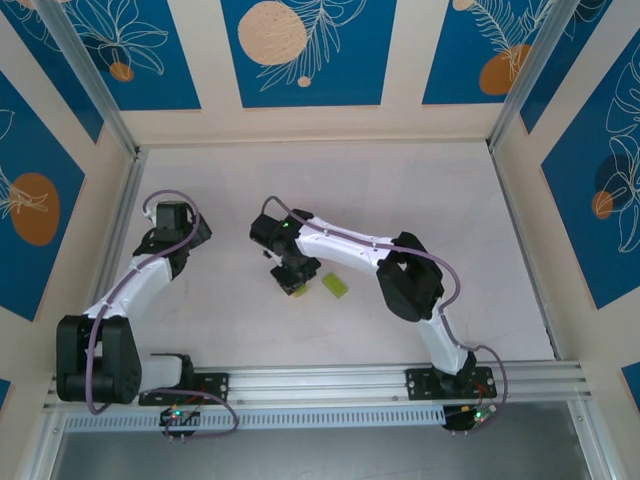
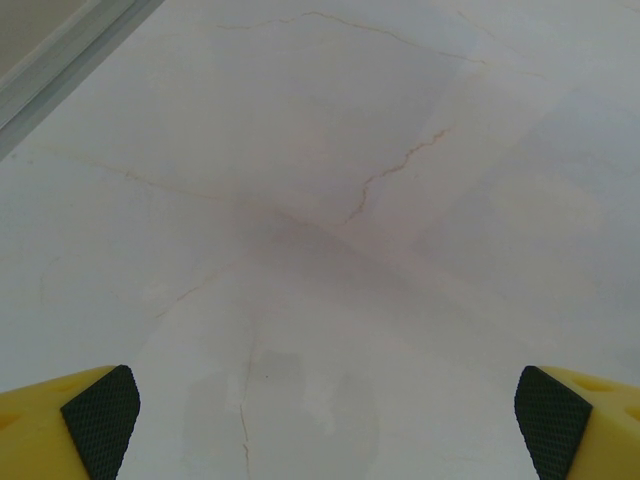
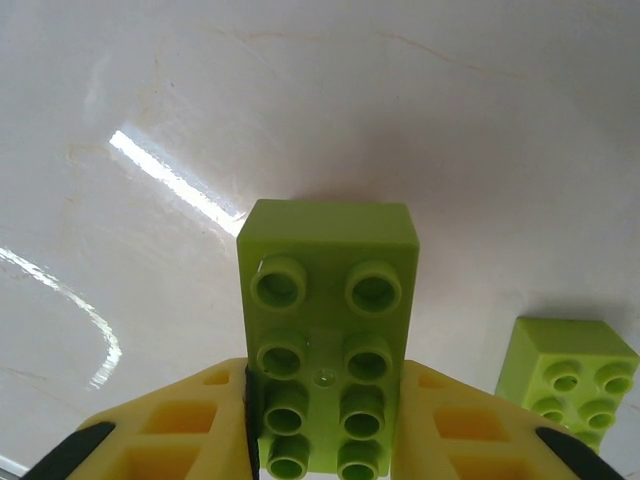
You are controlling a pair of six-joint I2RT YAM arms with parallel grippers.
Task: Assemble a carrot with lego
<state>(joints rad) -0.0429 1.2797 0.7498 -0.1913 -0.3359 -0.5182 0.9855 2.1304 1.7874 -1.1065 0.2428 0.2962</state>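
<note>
Marble-patterned white tabletop [image 1: 400,200] spreads across the booth in the top view, edged by aluminium rails [image 1: 118,225] and backed by cream walls [image 1: 400,60] carrying blue panels printed with orange discs and white leaf outlines. On the left side the left gripper [image 1: 172,215] hangs over bare surface. The right arm reaches in towards the middle, and its right gripper [image 1: 290,278] sits low there, with a second lime-green brick [image 1: 335,286] lying just beside it on the table. From the left wrist, the yellow fingers with black textured pads [image 2: 100,420] stand spread wide apart above faintly veined, glossy stone. From the right wrist, the yellow fingers are closed on the sides of a lime-green brick [image 3: 327,290], studs facing the camera, while the other brick rests nearby at the right, apart from it.
</note>
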